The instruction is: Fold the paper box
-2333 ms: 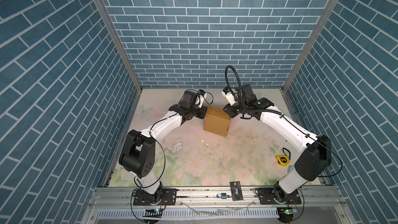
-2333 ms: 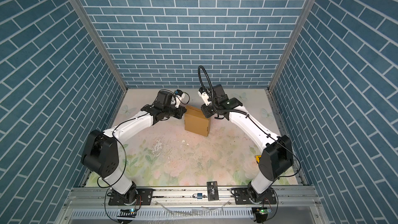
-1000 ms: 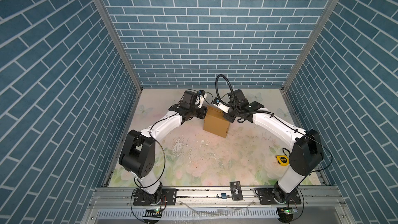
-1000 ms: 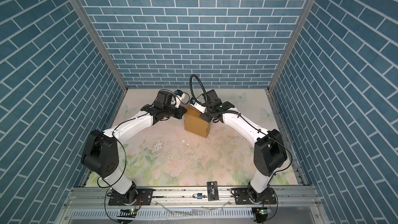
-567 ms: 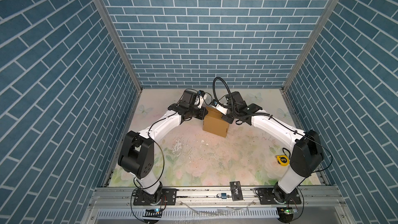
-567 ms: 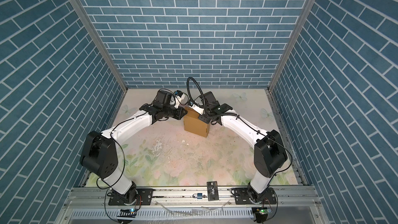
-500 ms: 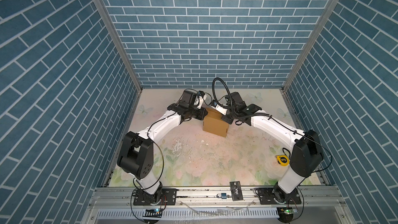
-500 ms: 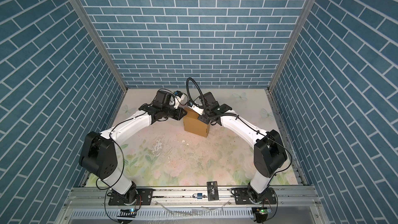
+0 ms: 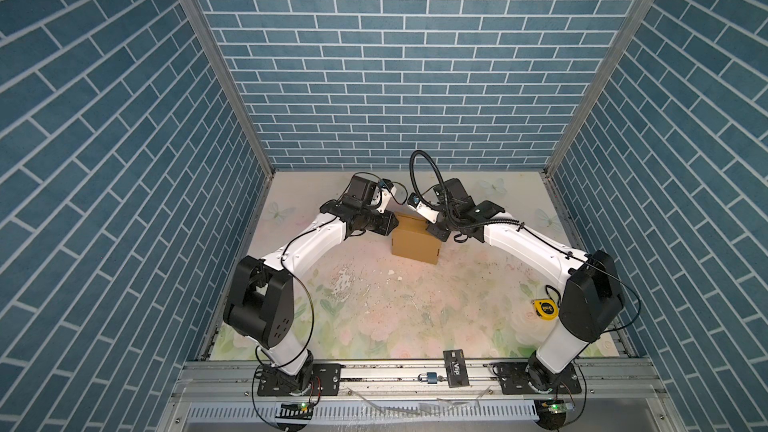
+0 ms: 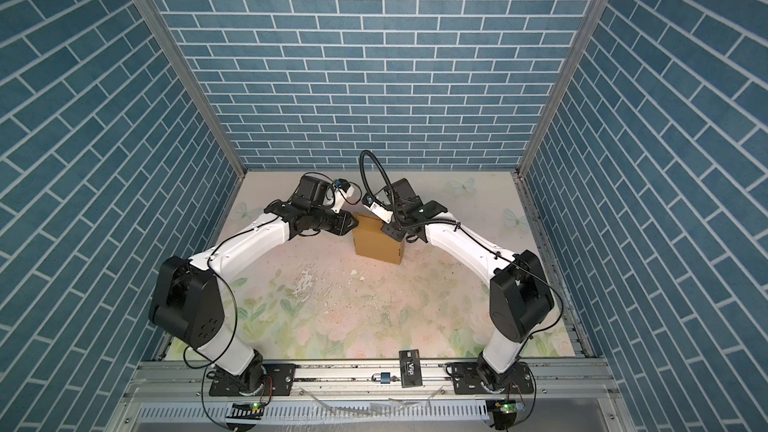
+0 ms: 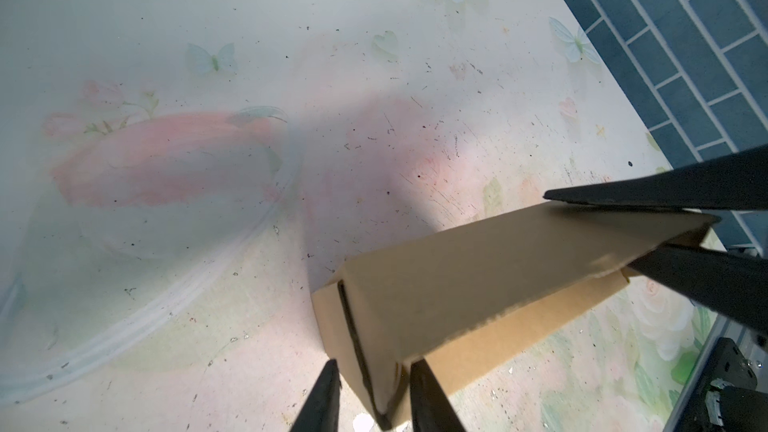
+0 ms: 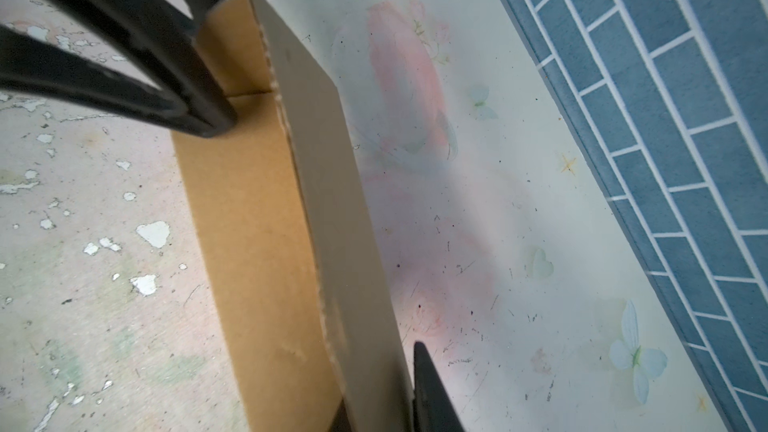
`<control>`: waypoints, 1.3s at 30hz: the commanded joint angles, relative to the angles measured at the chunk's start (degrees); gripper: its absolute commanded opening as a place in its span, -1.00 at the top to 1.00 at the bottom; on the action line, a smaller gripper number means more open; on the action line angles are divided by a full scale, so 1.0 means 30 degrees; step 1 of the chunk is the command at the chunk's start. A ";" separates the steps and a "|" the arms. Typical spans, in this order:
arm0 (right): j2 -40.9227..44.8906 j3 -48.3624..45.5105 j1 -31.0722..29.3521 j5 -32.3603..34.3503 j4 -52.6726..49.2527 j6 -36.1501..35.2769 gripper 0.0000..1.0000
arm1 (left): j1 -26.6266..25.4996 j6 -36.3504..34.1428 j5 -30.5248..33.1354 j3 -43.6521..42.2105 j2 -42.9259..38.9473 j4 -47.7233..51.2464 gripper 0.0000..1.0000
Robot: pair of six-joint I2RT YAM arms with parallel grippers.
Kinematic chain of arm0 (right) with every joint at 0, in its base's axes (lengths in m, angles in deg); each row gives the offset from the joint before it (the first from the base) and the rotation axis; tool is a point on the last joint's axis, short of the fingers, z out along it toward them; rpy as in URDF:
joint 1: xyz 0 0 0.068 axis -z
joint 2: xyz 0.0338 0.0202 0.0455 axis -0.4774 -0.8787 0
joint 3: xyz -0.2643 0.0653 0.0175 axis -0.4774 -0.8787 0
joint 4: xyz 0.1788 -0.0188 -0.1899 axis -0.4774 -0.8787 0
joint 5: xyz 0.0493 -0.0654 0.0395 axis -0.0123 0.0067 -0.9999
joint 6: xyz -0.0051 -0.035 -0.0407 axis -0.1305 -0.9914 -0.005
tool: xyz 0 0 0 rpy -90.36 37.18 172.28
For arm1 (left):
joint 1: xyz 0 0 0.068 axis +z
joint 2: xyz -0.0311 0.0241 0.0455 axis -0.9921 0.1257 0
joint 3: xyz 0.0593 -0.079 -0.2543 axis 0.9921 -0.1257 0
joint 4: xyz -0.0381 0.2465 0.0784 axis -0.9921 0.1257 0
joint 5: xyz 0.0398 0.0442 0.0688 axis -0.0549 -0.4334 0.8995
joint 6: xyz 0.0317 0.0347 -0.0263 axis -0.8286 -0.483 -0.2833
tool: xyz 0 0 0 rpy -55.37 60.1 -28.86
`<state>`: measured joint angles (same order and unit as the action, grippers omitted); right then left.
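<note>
Compared with a couple of seconds ago, the right arm (image 9: 528, 243) is reaching further inward. Its elbow is sitting farther from the side wall and its wrist is hanging over the far right corner of the paper box (image 9: 415, 243). The left arm (image 9: 307, 247) is hardly shifting at all. The box is staying where it was, resting on the table (image 9: 374, 309) toward the back wall. In both top views it is sitting squarely between the two wrists and looking closed on top.

Closer in, the top panel (image 11: 498, 276) is lying over the box at a slight slant. Its raw corrugated edge is overhanging the front wall (image 11: 532, 326) rather than tucking behind it. The right gripper (image 11: 590, 234) is bracketing that panel's far corner, one finger above and one below. Whether those fingers are still pinching the cardboard I cannot tell. The left gripper (image 11: 374, 363) is straddling the box's end corner on its own side. Its jaws are standing parted, with a gap showing beside one finger, so it is looking open rather than clamped.

Judging from this, the arms are still working on the lid. The box is looking nearly formed, but the untucked edge is suggesting the lid may lift again once both grips are gone.
</note>
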<state>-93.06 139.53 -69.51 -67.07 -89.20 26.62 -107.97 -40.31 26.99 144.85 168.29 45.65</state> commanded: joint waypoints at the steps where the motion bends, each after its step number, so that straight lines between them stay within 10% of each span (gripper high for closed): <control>1: -0.0196 0.0389 -0.0089 -0.0206 -0.0583 0.0505 0.63 | 0.0125 -0.0840 -0.0018 0.0775 0.0341 0.0463 0.31; 15: -0.0233 0.0479 -0.0061 -0.0085 -0.0563 0.0794 0.62 | 0.0120 -0.1166 0.0201 0.1153 0.0324 0.0806 0.54; 21: -0.0177 0.0710 -0.0109 -0.0332 -0.0561 0.1129 0.62 | 0.0113 -0.1438 0.0742 0.0698 0.0233 0.0610 0.98; 39: 0.3544 0.0650 0.0590 -0.4695 -0.0110 0.4826 0.34 | 0.0018 -0.1835 0.0939 -0.0728 0.0555 -0.0503 0.99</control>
<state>-84.25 140.17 -68.92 -76.64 -90.10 36.65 -107.92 -45.14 29.35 145.23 169.62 41.73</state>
